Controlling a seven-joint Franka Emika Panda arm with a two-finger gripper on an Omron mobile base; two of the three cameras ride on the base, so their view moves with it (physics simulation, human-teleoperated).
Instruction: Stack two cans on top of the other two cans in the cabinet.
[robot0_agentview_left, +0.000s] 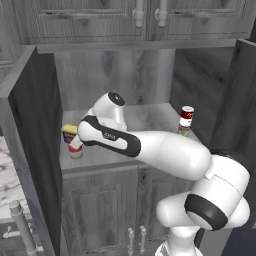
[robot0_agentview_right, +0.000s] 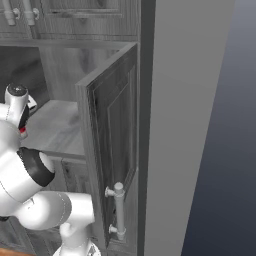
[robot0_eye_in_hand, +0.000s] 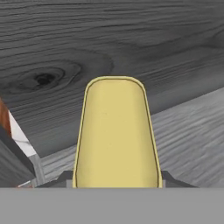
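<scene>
We've got the arm reaching deep into the cabinet (robot0_agentview_left: 35, 100) recess, left side of the shelf. The blue can (robot0_agentview_left: 69, 131) sits at the end effector (robot0_eye_in_hand: 116, 183); in the hand view its yellow top fills the space between the finger tips, which flank it closely, so we judge it gripped. It looks to be sitting on or just above the pale red-topped can (robot0_agentview_left: 76, 149); we can't tell if they're touching. The red can (robot0_agentview_left: 186, 118) already stands on the yellowish-green can (robot0_agentview_left: 183, 131) at the right end of the shelf. So one stack reads done, and the second is likely mid-placement.
</scene>
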